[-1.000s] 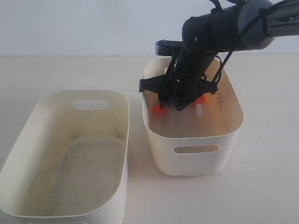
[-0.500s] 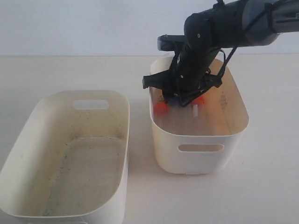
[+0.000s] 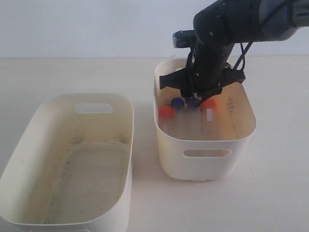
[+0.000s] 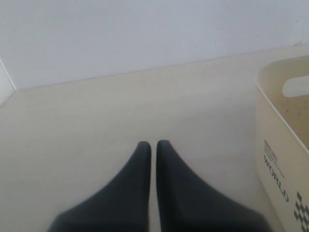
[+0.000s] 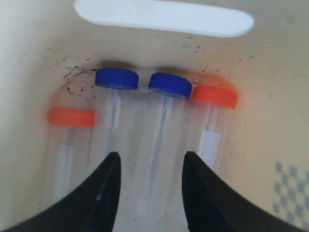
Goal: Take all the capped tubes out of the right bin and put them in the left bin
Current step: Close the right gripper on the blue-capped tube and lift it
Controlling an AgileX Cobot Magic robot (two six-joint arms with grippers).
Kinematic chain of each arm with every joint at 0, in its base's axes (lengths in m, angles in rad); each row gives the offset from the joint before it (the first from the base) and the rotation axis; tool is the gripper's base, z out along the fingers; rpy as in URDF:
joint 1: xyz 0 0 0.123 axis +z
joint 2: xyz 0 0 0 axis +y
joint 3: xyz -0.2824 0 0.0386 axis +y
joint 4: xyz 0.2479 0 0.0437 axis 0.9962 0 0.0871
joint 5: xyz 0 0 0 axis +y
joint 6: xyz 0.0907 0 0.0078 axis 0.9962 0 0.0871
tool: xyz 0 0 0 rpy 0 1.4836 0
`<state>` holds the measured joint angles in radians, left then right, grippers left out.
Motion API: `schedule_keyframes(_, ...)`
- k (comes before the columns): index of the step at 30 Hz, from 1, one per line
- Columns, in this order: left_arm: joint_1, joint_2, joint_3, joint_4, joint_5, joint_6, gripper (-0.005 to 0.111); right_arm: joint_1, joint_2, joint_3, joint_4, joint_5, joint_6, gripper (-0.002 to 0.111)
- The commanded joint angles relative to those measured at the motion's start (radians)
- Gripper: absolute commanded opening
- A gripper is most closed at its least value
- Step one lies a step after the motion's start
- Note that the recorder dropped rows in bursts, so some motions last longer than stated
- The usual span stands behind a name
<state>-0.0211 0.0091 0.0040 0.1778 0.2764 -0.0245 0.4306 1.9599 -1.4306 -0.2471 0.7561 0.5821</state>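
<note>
Upper right, over the right bin (image 3: 205, 166), right end effector (image 5: 151, 158) spread above capped tubes (image 5: 163, 113); left end effector (image 4: 153, 145) pinched together.

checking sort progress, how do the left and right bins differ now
The right bin holds four capped tubes; the left bin shows none. The open right hand hangs over the right bin; no hand is at the left bin. The left bin looks broader than the right bin. Both are cream tubs with slot handles.
</note>
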Motion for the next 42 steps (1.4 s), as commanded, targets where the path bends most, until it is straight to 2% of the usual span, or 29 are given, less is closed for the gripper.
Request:
schedule_keyframes(1, 0.001, 0.0, -0.004, -0.001, -0.015, -0.012, 0.004, -0.003, 0.026, 0.006, -0.019, -0.012, 0.021, 0.039)
schedule_keyframes(27, 0.001, 0.0, -0.004, -0.001, -0.015, -0.012, 0.004, -0.003, 0.153, 0.006, -0.028, -0.009, 0.089, 0.039)
schedule_keyframes(33, 0.001, 0.0, -0.004, -0.001, -0.015, -0.012, 0.004, -0.003, 0.169, 0.006, -0.028, -0.009, 0.087, 0.057)
schedule_keyframes(36, 0.001, 0.0, -0.004, -0.001, -0.015, -0.012, 0.004, -0.003, 0.176, 0.006, -0.028, -0.018, 0.087, 0.048)
schedule_keyframes(38, 0.001, 0.0, -0.004, -0.001, -0.015, -0.012, 0.004, -0.003, 0.178, 0.006, -0.028, -0.018, 0.087, 0.035)
schedule_keyframes(42, 0.001, 0.0, -0.004, -0.001, -0.015, -0.012, 0.004, -0.003, 0.18, 0.006, -0.028, -0.011, 0.07, -0.001)
